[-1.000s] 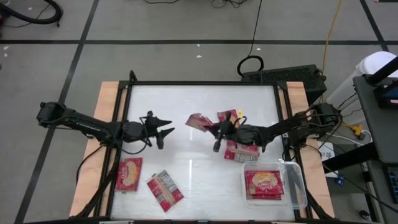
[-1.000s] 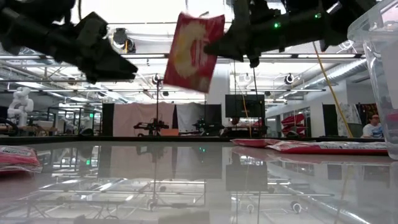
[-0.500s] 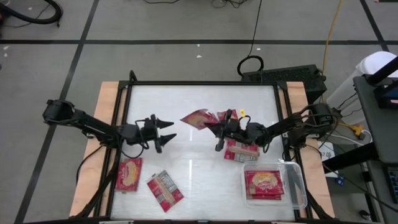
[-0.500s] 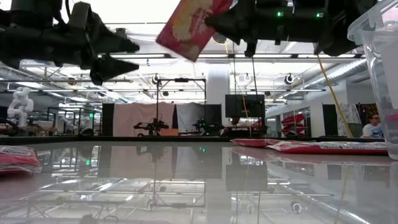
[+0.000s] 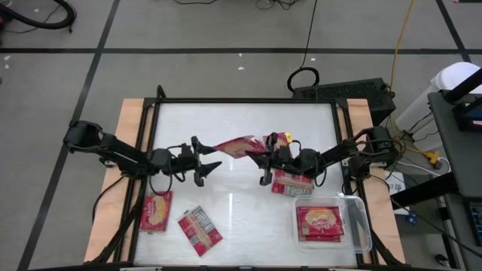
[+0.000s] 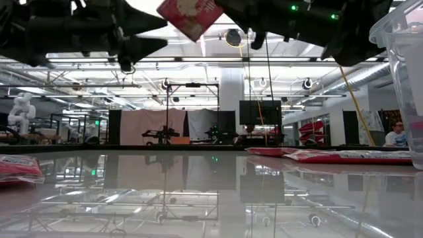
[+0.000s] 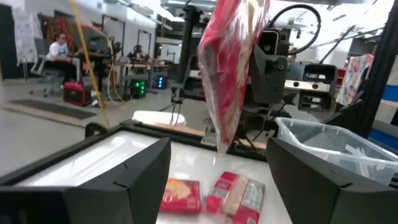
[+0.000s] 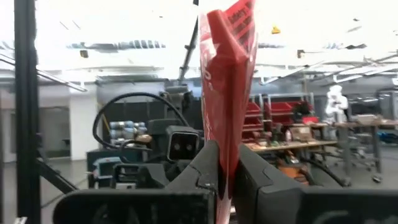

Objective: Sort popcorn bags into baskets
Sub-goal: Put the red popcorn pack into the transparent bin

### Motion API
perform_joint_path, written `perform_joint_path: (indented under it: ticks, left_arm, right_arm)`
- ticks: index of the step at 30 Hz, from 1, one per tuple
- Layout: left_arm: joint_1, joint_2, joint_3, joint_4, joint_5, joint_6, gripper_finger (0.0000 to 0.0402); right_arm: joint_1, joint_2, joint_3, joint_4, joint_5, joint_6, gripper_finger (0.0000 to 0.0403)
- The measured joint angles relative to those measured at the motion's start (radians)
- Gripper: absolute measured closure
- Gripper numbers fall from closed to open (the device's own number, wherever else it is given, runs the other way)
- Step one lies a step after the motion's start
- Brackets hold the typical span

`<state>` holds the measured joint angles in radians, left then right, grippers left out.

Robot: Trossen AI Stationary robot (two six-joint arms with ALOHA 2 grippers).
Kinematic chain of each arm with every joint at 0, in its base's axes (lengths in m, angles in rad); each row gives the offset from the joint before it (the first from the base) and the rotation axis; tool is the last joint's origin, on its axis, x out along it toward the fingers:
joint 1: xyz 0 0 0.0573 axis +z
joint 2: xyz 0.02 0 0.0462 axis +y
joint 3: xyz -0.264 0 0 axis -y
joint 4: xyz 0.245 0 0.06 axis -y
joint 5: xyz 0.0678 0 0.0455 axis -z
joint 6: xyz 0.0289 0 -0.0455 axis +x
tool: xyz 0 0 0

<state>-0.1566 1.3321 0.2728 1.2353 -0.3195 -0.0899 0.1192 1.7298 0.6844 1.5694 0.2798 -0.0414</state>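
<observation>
The right gripper (image 5: pixel 256 153) has its fingers (image 8: pixel 205 163) closed on the edge of 1 popcorn bag (image 5: pixel 235 144), which it holds up in the air over the middle of the table (image 5: pixel 241 120), well clear of the surface. The left gripper (image 5: pixel 208 157) faces that bag with its fingers (image 7: pixel 118 177) spread wide, 1 on each side of the bag's line and not touching it. Since 1.0 s ago the left gripper has moved in toward the bag, and the bag has been raised and tilted flatter. 2 more bags (image 5: pixel 156 210) lie on the table's left front, another bag (image 5: pixel 290 183) lies under the right arm, and the clear basket (image 5: pixel 360 218) at the right front holds bags.
</observation>
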Motion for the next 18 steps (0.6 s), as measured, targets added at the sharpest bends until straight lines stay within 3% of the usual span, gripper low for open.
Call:
perform_joint_path:
  ticks: [11,14,18]
  left_arm:
    - [0.0,0.013,0.072,0.001,0.057,0.089,0.0158]
    - [0.007,0.013,0.083,0.003,0.077,0.105,0.0191]
    - [0.011,0.013,0.096,0.004,0.093,0.119,0.0266]
  right_arm:
    - [-0.001,0.002,0.033,-0.002,-0.074,-0.005,0.0394]
    - [-0.002,0.002,0.034,-0.011,-0.075,-0.006,0.0394]
    - [-0.004,0.002,0.036,-0.033,-0.076,0.001,0.0393]
